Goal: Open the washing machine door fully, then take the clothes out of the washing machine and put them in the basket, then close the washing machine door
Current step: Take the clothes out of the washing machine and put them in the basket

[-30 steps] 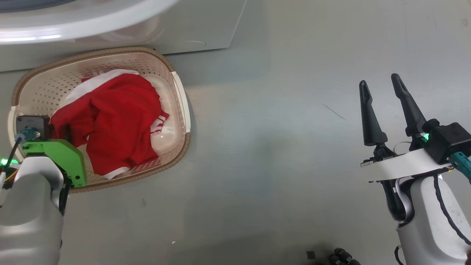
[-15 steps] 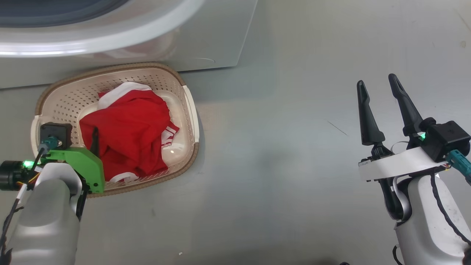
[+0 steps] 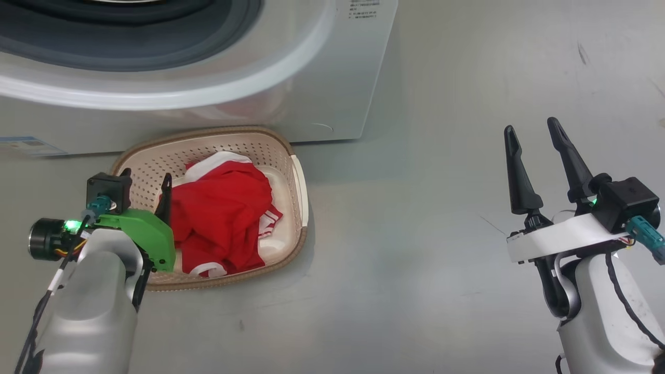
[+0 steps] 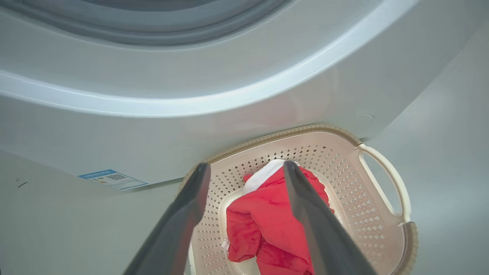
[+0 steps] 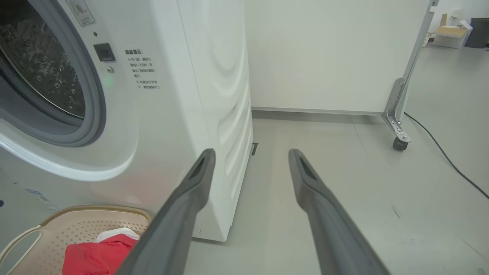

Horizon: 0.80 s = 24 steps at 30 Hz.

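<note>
The red clothes (image 3: 223,218) with white striped trim lie bunched inside the cream basket (image 3: 298,182), which stands on the floor against the white washing machine (image 3: 322,78). My left gripper (image 3: 146,177) hovers over the basket's near-left side. In the left wrist view this left gripper (image 4: 246,166) is open and holds nothing, with the clothes (image 4: 267,225) and the basket (image 4: 382,183) below it. My right gripper (image 3: 530,126) is open and empty over bare floor, far right of the basket. The right wrist view shows the steel drum (image 5: 42,65) through the machine's opening. The washing machine door is out of view.
A blue sticker (image 4: 112,178) marks the machine's lower front. To the right of the machine are grey floor, a white panel on a caster (image 5: 399,143), a dark cable (image 5: 450,164) and a cardboard box (image 5: 450,32) far back.
My left gripper has opened and lifted off the red clothes, which stay in the basket. The head camera has tilted up, showing more of the machine. The right arm has risen a little.
</note>
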Motion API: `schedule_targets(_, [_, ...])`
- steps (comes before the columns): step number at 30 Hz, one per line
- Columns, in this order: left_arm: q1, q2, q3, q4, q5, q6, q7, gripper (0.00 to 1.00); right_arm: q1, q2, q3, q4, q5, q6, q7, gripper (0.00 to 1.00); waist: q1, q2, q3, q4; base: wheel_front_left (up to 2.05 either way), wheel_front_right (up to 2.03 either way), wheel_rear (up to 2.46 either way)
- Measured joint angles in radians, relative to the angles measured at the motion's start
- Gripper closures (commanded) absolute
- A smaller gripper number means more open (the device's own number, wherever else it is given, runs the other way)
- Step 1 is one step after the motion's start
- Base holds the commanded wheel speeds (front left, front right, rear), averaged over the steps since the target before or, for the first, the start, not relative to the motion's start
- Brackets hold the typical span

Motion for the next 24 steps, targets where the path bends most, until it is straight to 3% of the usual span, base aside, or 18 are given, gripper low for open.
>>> schedule_targets(7, [0.034, -0.024, -0.003, -0.067, 0.000, -0.009, -0.003, 0.00, 0.041, -0.002, -0.006, 0.022, 0.008, 0.000, 0.000, 0.00, 0.0000, 0.0000, -0.083, 0.039, 0.00, 0.00, 0.00])
schedule_targets(15, [0.072, -0.035, 0.025, -0.285, -0.017, -0.012, -0.003, 0.00, 0.081, -0.004, -0.016, 0.031, 0.014, 0.000, 0.000, 0.00, 0.0000, 0.0000, -0.166, 0.095, 0.00, 0.00, 0.00])
schedule_targets(24, [0.195, -0.035, 0.052, -0.427, -0.017, -0.012, -0.003, 0.00, 0.109, -0.003, -0.002, 0.037, 0.024, 0.000, 0.000, 0.00, 0.0000, 0.0000, -0.251, 0.148, 0.00, 0.00, 0.00])
